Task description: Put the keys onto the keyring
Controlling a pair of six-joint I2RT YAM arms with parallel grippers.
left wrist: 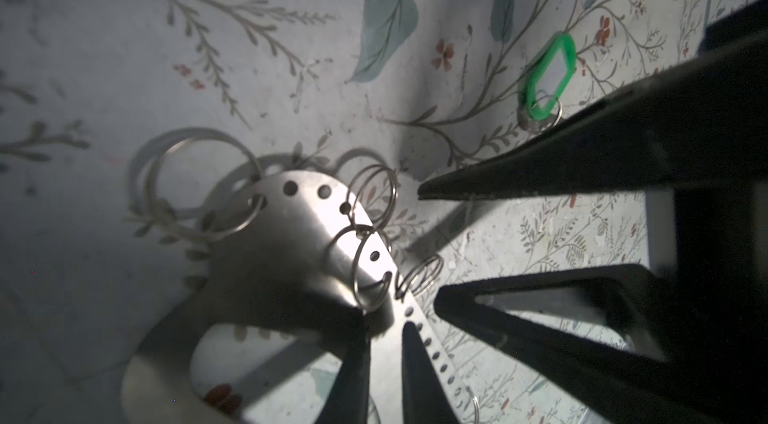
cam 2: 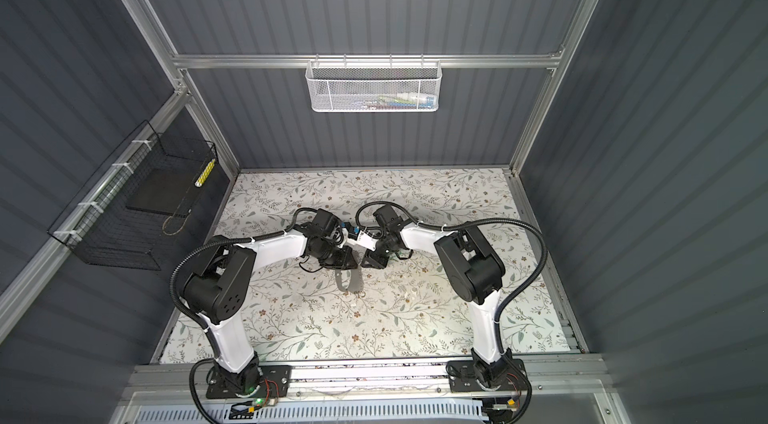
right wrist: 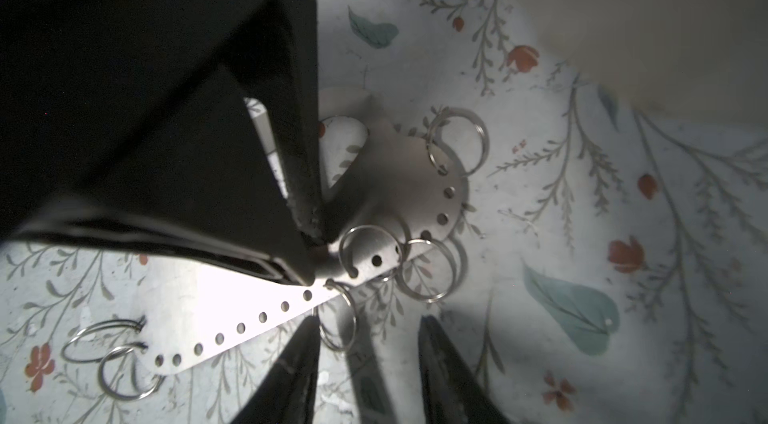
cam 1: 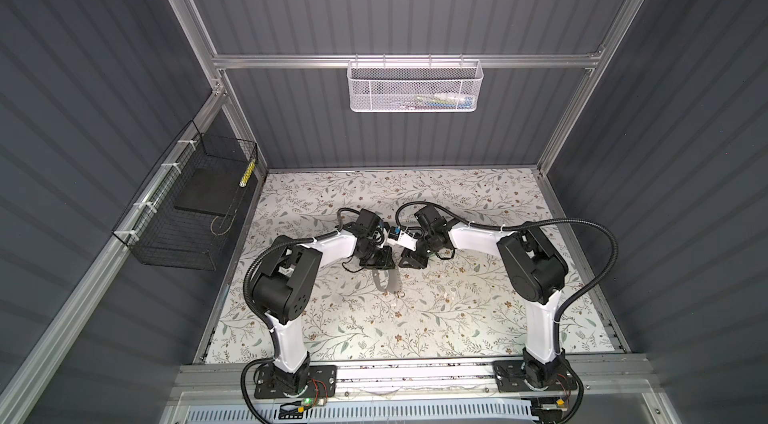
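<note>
The job has hardly begun. On the left side, the left gripper (left wrist: 384, 320) has hold of a flat metal plate (left wrist: 291, 243) with a row of little holes along its edge. Some split rings (left wrist: 199, 189) hang from those holes. I cannot see any real keys, so the plate or its rings may be the things that have to go on. To the right of the plate is the right gripper (right wrist: 368, 320). Past it, in the left wrist view, the keyring (left wrist: 547, 72) lies flat on the flowery table (left wrist: 124, 26), well apart from the plate. Its thin ring has only the green tag with the white window on it. Nothing has been put on it, so all the threading is left to do.

Now the jaws. The left gripper's jaws are almost closed. They pinch the thin plate between them and hold it up off the table. In both top views the plate (cam 1: 382, 281) hangs just below this gripper.

The right gripper's jaws stand apart, about half open, and hold nothing. One ring (right wrist: 341, 318) on the plate hangs in the gap between them, close to one finger. I cannot tell if it touches that finger.
</note>
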